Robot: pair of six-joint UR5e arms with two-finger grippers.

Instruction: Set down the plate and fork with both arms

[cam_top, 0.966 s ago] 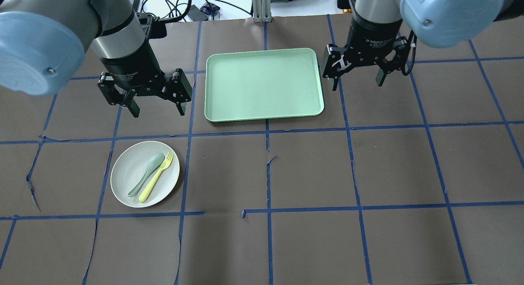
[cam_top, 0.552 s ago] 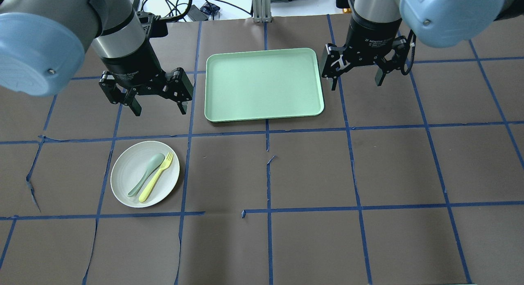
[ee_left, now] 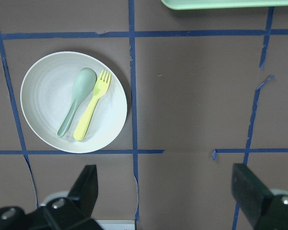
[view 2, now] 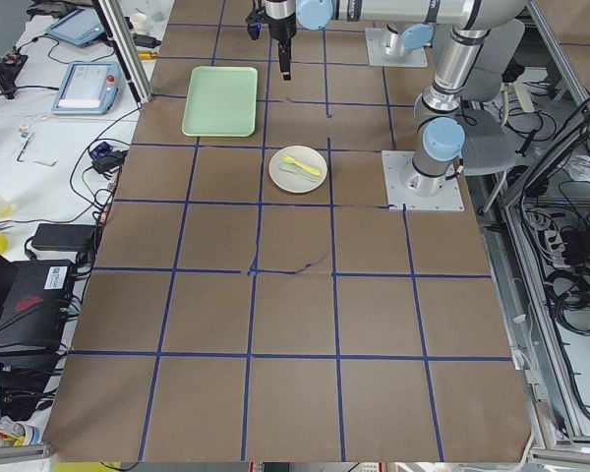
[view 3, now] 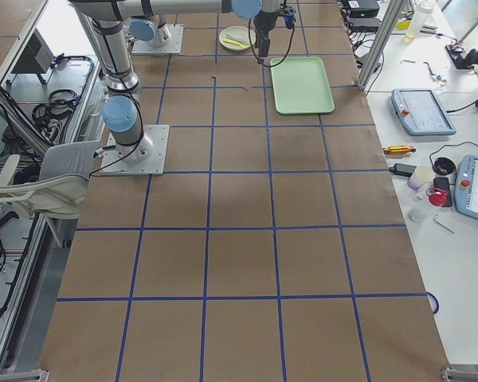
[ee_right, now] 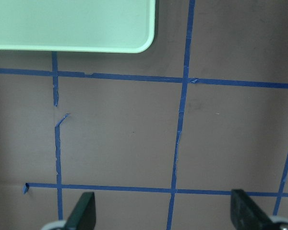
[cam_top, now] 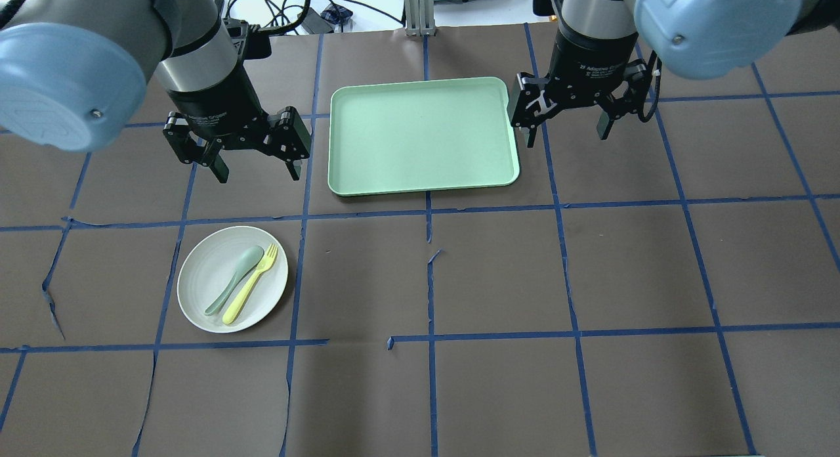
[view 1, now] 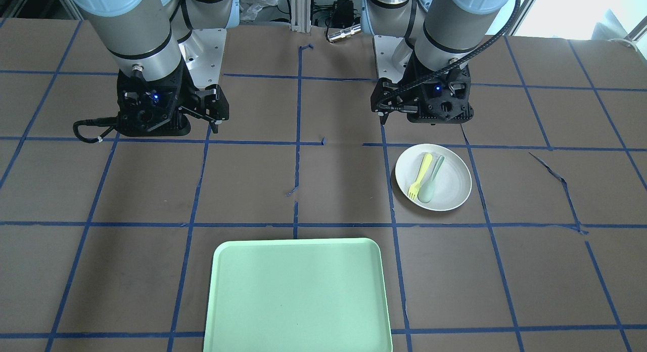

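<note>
The white plate (cam_top: 203, 273) lies on the table at the near left, with the yellow fork (cam_top: 250, 284) on it beside a pale green spoon (cam_top: 235, 280). My left gripper (cam_top: 258, 174) hangs open and empty above the table, just beyond the plate. In the left wrist view the plate (ee_left: 43, 100), the fork (ee_left: 92, 106) and the spoon (ee_left: 76, 98) lie ahead of my open gripper (ee_left: 168, 191), to its left. My right gripper (cam_top: 566, 137) is open and empty beside the right edge of the mint-green tray (cam_top: 423, 135).
The tray lies flat at the far middle of the table, between the two grippers, with nothing in it. Its corner shows in the right wrist view (ee_right: 72, 24). Blue tape lines cross the brown table cover and are torn in places.
Both arms have shifted slightly. The left gripper has moved a little right and away from the plate. The right gripper has moved a little left, closer to the tray. Both stay open.
</note>
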